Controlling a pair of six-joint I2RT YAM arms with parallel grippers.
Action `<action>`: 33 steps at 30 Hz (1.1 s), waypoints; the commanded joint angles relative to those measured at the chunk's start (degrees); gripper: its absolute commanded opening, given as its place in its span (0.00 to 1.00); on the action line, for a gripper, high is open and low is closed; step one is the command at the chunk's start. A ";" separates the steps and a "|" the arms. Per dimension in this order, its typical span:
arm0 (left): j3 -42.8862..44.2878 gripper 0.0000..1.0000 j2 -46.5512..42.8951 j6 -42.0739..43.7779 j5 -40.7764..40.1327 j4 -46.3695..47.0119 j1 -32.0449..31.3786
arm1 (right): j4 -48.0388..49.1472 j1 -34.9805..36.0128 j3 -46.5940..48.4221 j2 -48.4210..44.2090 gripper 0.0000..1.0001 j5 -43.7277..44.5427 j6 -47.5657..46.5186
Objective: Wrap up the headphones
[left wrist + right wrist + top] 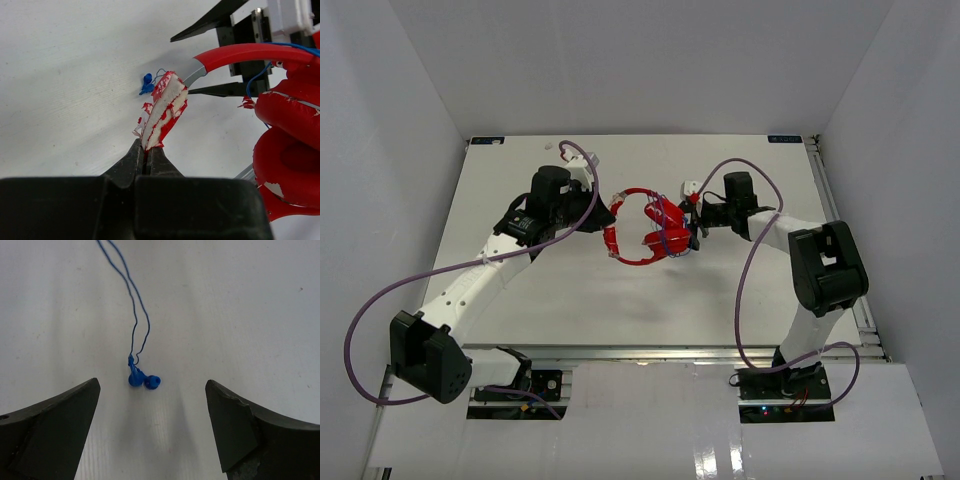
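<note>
1. The small red over-ear headphones (pixel 660 238) are found at the middle of the white table (pixel 620 310), well apart from its edges.
2. Their red-and-white headband (pixel 165 107) is clamped by the left gripper (pixel 147 150).
3. The right gripper (pixel 152 385) is spread wide and empty; the blue earbuds are between its jaws, seemingly untouched.

Tallied on one counter (pixel 620 310).
Counted one pair of headphones (pixel 645 228) with one pair of blue earbuds (pixel 144 381); two arms, left arm (pixel 485 270) and right arm (pixel 820 270); two claws, left claw (pixel 148 148) and right claw (pixel 152 387); two purple cables (pixel 382 295).
</note>
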 commanded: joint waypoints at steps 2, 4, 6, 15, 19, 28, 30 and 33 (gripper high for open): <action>1.70 0.00 -3.58 -3.27 3.56 4.51 0.39 | 11.32 0.96 4.49 5.18 0.93 -6.56 15.59; 2.38 0.00 -3.70 -3.45 4.04 4.50 0.43 | 12.97 1.50 5.32 6.75 0.94 -7.42 18.79; 2.88 0.00 -3.83 -3.69 4.26 4.50 0.48 | 14.27 2.27 5.93 8.09 0.94 -8.11 22.02; 3.79 0.00 -4.53 -4.41 4.88 4.16 0.57 | 22.47 4.11 7.38 12.35 1.00 -8.06 33.56; 4.86 0.00 -4.81 -4.48 4.47 3.76 0.57 | 21.63 4.54 7.54 13.52 0.93 -6.42 34.84; 6.36 0.00 -4.63 -5.22 4.46 3.63 0.57 | 22.97 4.56 6.15 14.31 0.82 -6.13 36.75; 6.57 0.00 -4.67 -5.76 5.04 3.75 0.57 | 24.64 4.60 6.14 14.60 0.80 -6.47 37.83; 6.70 0.00 -4.78 -6.08 5.35 3.80 0.57 | 26.01 4.73 6.44 15.21 0.80 -7.08 39.29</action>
